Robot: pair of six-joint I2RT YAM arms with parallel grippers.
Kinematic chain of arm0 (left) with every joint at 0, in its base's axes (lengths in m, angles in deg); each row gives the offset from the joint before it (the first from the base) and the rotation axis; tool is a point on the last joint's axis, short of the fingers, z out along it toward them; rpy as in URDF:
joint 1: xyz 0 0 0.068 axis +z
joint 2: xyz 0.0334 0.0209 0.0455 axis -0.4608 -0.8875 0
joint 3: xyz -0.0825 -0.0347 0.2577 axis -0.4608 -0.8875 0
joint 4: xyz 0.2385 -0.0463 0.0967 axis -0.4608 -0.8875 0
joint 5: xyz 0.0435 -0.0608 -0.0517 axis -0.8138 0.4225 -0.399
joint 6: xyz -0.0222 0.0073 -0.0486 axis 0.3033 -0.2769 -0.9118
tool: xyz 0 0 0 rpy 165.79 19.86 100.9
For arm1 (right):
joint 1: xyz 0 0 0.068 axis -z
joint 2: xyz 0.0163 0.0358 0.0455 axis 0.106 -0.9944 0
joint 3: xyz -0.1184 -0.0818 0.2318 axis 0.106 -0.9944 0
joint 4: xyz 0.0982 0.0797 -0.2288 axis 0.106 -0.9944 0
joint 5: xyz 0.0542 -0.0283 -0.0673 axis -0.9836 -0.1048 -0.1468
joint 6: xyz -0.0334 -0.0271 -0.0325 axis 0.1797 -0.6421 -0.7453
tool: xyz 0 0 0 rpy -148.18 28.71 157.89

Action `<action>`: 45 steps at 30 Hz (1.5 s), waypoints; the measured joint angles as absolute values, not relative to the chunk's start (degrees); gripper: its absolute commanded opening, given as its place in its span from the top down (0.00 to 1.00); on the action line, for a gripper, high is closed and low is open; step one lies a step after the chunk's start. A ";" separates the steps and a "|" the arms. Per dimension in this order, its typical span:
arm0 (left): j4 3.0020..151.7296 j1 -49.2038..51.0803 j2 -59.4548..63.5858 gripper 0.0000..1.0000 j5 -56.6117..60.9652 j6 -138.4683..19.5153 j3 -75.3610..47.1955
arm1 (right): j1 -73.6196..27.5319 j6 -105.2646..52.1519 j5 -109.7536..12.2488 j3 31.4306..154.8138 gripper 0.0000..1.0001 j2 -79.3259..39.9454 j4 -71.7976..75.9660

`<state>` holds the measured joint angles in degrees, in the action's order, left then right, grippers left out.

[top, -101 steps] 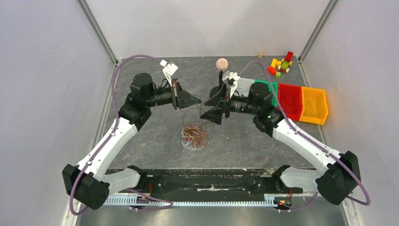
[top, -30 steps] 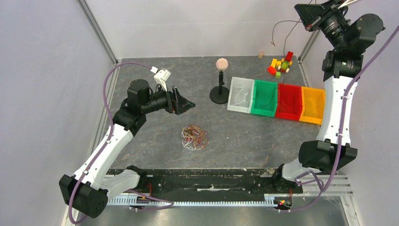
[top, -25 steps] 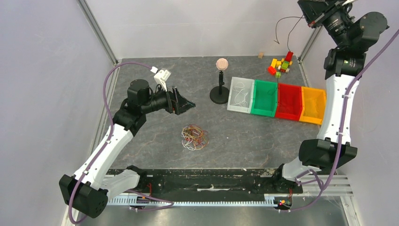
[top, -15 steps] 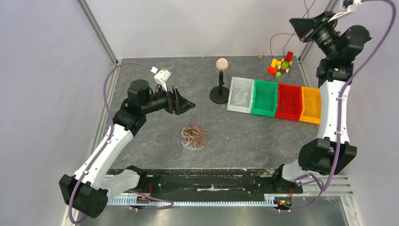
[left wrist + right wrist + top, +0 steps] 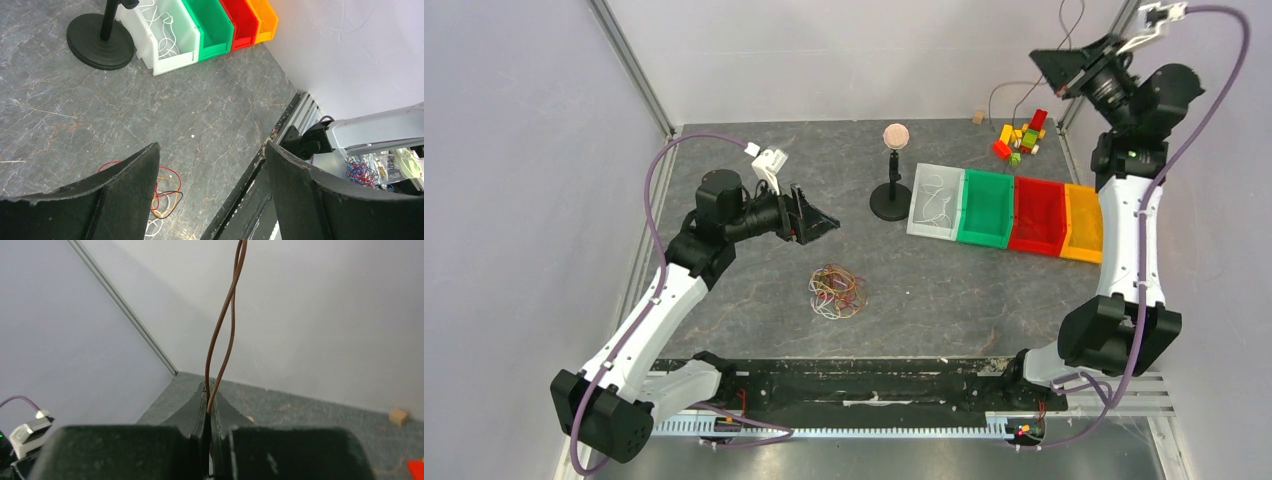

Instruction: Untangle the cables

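The cables lie as a small tangle (image 5: pixel 838 291) of red, orange, white and dark loops on the grey table, in the middle. My left gripper (image 5: pixel 829 224) hovers open just behind and left of it, holding nothing. In the left wrist view the open gripper (image 5: pixel 211 147) looks down at the table, and a few loops of the tangle (image 5: pixel 164 192) show beside the left finger (image 5: pixel 100 200). My right gripper (image 5: pixel 1042 60) is raised high at the back right. It is shut (image 5: pixel 209 390) on a thin brown cable (image 5: pixel 234 287) that rises twisted from the jaws.
A row of bins stands right of centre: white (image 5: pixel 921 228) with white wires inside, green (image 5: pixel 985 240), red (image 5: pixel 1036 247), orange (image 5: pixel 1088 255). A round-based black stand (image 5: pixel 891 203) is beside the white bin. Coloured blocks (image 5: pixel 1021 135) and a wooden cube (image 5: pixel 977 117) lie at the back.
My right arm has risen and moved over to the top right corner, carrying the brown cable with it. The left arm has drawn back and down a little and its gripper has opened; the tangle has not moved.
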<state>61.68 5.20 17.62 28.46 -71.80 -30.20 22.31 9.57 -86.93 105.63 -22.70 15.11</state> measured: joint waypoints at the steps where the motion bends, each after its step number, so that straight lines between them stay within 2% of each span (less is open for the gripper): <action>1: 61.96 5.20 17.62 0.16 28.44 -71.80 -30.20 | 22.22 10.57 -86.96 107.77 1.00 -22.70 15.94; 8: 62.22 5.20 17.57 0.16 28.46 -71.82 -30.20 | 22.20 14.33 -86.45 118.72 1.00 -22.20 21.31; 16: 62.18 5.20 17.59 0.16 28.46 -71.82 -30.20 | 22.20 13.98 -85.58 118.19 1.00 -21.20 21.47; 26: 62.60 5.20 17.64 0.16 28.48 -71.82 -30.94 | 21.48 8.82 -84.55 104.31 1.00 -18.09 20.22; 32: 63.43 5.20 17.64 0.16 28.48 -71.82 -31.64 | 17.74 4.61 -83.07 93.28 1.00 -17.83 20.42; 45: 63.84 5.20 17.64 0.16 28.46 -71.82 -32.78 | 17.33 -2.17 -77.82 79.00 1.00 -21.33 27.96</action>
